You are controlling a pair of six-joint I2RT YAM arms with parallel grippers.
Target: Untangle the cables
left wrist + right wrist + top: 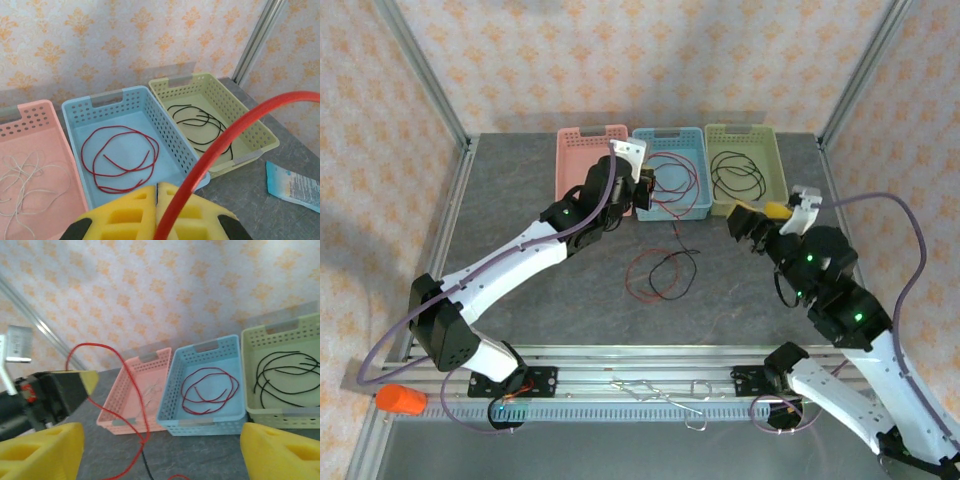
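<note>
L gripper (156, 202) pinches red cable (207, 157), R gripper (160, 450) wide

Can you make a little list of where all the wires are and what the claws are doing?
pink basket: white cable inside
blue basket: red cable inside
green basket: black cable inside
table: red and black tangle, loose
left gripper: shut on red strand
right gripper: open, holding nothing
</note>
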